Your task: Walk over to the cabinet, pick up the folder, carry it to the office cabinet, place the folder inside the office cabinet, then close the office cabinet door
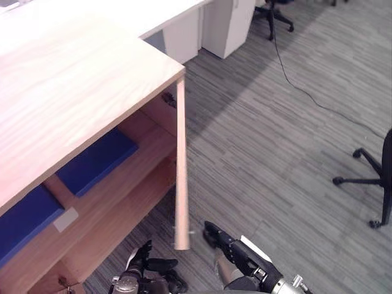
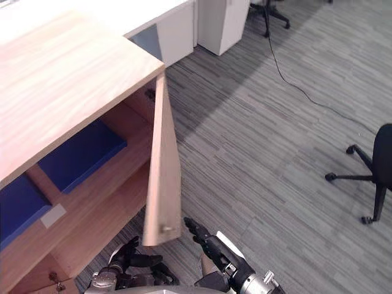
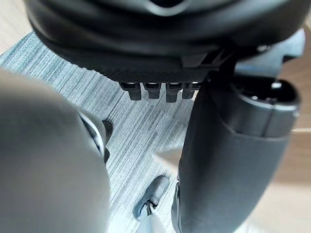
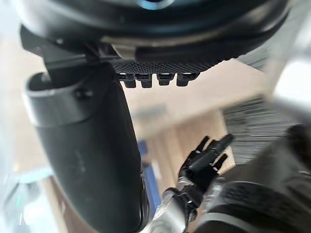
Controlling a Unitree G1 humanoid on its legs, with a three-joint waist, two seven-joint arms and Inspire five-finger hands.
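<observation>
The wooden office cabinet (image 1: 67,92) stands at my left with its door (image 2: 162,171) swung wide open toward me. Inside, on the upper shelf, lie two flat blue folders, one (image 1: 98,160) near the door side and one (image 1: 24,220) further left. My right hand (image 1: 236,246) is low beside the door's free edge, on its outer side, fingers straight and holding nothing. A small knob (image 2: 165,228) sits on the door near that hand. Below the cabinet's open front my left hand (image 1: 146,264) hangs open and holds nothing; it is also seen as the left hand (image 4: 204,160), fingers spread.
A white label (image 1: 65,218) sits on the shelf edge. A black office chair (image 1: 375,177) stands on the grey carpet at the right. A black cable (image 1: 294,79) runs across the floor. White desk pedestals (image 1: 226,24) and another chair (image 1: 272,12) are at the back.
</observation>
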